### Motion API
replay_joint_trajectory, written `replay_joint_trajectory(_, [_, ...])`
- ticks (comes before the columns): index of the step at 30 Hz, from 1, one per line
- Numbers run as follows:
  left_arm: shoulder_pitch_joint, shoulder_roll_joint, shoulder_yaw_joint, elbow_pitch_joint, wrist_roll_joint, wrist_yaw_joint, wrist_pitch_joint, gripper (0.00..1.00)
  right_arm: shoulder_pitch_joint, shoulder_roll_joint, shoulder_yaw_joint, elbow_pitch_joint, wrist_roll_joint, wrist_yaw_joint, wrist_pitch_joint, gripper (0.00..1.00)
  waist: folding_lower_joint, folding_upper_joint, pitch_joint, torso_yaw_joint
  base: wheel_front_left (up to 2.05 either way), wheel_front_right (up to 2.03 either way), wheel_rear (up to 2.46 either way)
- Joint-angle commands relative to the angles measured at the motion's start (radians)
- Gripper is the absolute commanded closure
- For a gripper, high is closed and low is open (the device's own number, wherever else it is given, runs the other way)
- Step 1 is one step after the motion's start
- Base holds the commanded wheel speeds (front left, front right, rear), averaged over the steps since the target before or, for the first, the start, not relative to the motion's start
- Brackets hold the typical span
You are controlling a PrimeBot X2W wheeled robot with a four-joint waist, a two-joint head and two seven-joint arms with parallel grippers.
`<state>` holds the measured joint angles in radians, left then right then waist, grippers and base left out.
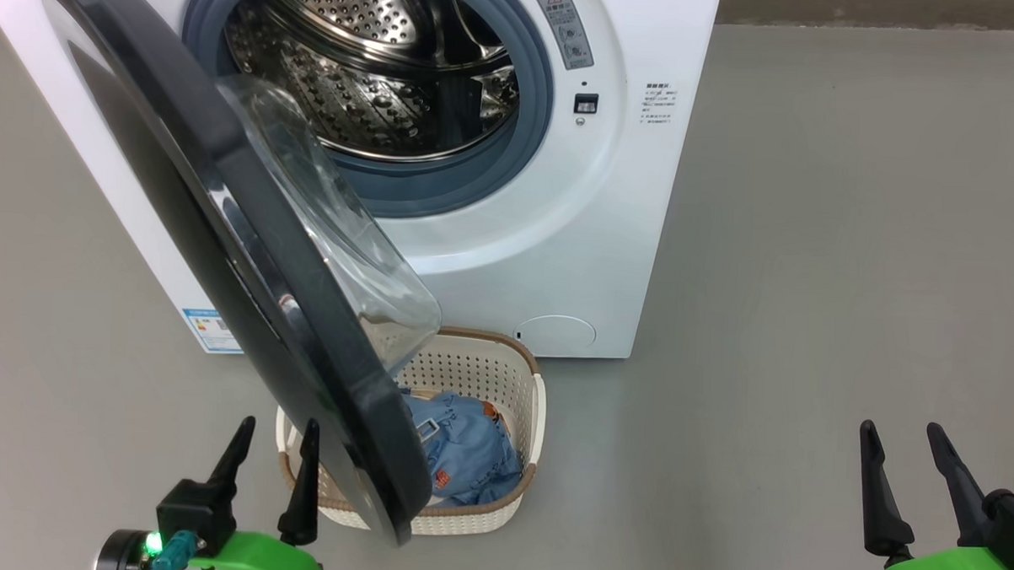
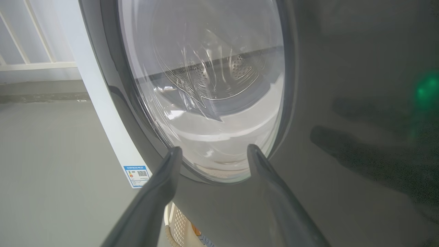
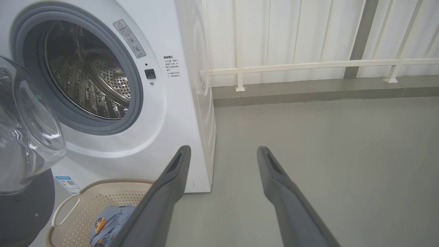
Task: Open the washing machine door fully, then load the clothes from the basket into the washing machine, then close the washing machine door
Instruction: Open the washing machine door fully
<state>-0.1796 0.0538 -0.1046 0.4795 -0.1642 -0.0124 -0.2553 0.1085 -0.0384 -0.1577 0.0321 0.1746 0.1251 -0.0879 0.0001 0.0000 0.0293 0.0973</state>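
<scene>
- L gripper (image 1: 281, 423), R gripper (image 1: 901, 427): both spread wide, empty.
- Grey floor (image 1: 812, 245); white railing (image 3: 308, 65) behind.
- Glossy black door (image 1: 222, 224) swung out over basket (image 1: 487, 360) w/ blue clothes (image 1: 467, 452), in front of white washer (image 1: 630, 154).

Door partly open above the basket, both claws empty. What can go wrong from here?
1. The washing machine door overhangs the left part of the basket, so a reach for the clothes may hit its edge.
2. The left claw, open, faces the door's glossy outer side; a push there might slip off.
</scene>
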Motion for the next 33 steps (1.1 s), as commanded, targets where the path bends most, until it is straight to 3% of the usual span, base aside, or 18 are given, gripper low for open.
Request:
replay_joint_trajectory(1, [-0.021, 0.017, 0.032, -0.017, 0.003, -0.002, -0.006, 0.00, -0.008, -0.012, 0.019, -0.031, -0.002, 0.006, 0.001, 0.00, -0.0001, 0.0000, -0.002, 0.001, 0.00, 0.00, 0.00])
replay_joint_trajectory(10, [-0.030, 0.022, 0.038, -0.004, 0.000, 0.003, -0.006, 0.00, -0.003, -0.012, 0.017, -0.030, 0.005, 0.006, 0.001, 0.00, -0.0001, 0.0000, -0.006, 0.001, 0.00, 0.00, 0.00])
replay_joint_trajectory(11, [-0.032, 0.023, 0.039, -0.003, 0.000, 0.004, -0.006, 0.17, -0.003, -0.012, 0.016, -0.029, 0.005, 0.006, 0.001, 0.00, -0.0001, 0.0000, -0.007, 0.001, 0.00, 0.00, 0.00])
replay_joint_trajectory(12, [-0.038, 0.025, 0.043, -0.002, -0.001, 0.009, -0.006, 0.67, -0.003, -0.012, 0.016, -0.028, 0.006, 0.006, 0.000, 0.00, -0.0001, 0.0000, -0.007, 0.002, 0.00, 0.00, 0.00])
replay_joint_trajectory(14, [-0.043, 0.026, 0.048, -0.006, -0.002, 0.015, -0.006, 1.00, -0.002, -0.012, 0.014, -0.027, 0.006, 0.006, -0.001, 0.00, -0.0001, 0.0000, -0.008, 0.003, 0.00, 0.00, 0.00])
replay_joint_trajectory(22, [-0.085, 0.049, 0.088, -0.125, 0.003, 0.071, -0.006, 1.00, 0.002, -0.012, 0.005, -0.030, 0.009, 0.006, -0.001, 0.00, -0.0001, 0.0000, -0.005, 0.019, 0.00, 0.00, 0.00])
replay_joint_trajectory(27, [-0.106, 0.051, 0.104, -0.334, 0.014, 0.112, -0.006, 1.00, 0.004, -0.012, -0.003, -0.029, 0.009, 0.006, -0.002, 0.00, -0.0001, 0.0000, -0.006, 0.030, 0.00, 0.00, 0.00])
replay_joint_trajectory(33, [-0.100, 0.041, 0.066, -0.580, 0.033, 0.127, 0.022, 1.00, 0.005, -0.012, -0.004, -0.027, 0.013, 0.006, -0.003, 0.00, -0.0001, 0.0000, -0.008, 0.033, 0.00, 0.00, 0.00])
